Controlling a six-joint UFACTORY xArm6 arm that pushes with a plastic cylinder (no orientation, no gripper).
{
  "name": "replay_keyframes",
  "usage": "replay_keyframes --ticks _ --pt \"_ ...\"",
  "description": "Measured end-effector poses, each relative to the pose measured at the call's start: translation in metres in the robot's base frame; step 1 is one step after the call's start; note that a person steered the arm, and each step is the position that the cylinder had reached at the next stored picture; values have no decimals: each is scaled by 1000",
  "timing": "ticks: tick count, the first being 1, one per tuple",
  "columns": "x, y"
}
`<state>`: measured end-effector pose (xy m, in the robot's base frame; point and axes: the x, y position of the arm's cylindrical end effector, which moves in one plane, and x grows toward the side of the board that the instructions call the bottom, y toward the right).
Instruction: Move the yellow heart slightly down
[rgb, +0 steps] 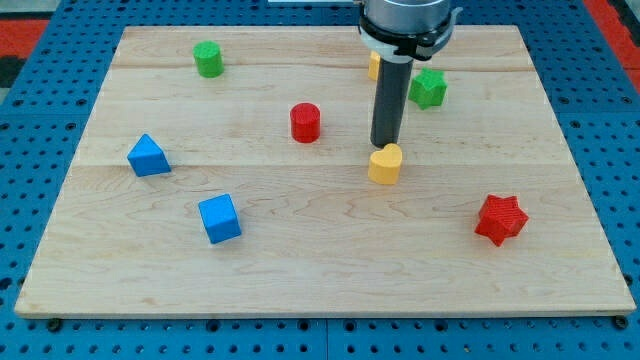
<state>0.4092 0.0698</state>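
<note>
Tool first: my tip sits just above the yellow heart, at the heart's top edge, touching it or nearly so; I cannot tell which. It is a plain dark rod with nothing to open or close, so it grips nothing.

Taking the yellow heart as the landmark, the desk is a pale wooden board lying on a blue pegboard, and the heart stands a little right of the board's middle.

A red star lies well to the lower right of the heart. A blue cube lies well to its lower left. A blue triangle-like block is far to its left, at about the same height. A red cylinder stands up and to the left of the heart, near it. A green star-like block is up and to the right of it. A green cylinder is far to the upper left. Another yellow block, mostly hidden behind the rod, shows straight above the heart; its shape cannot be made out.
</note>
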Motion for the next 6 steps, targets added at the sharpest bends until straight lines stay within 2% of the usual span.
replay_keyframes --ticks 1,2,4,5,6 --pt "17 -29" --pt "22 -27" --pt "7 19" --pt "35 8" --pt "45 16"
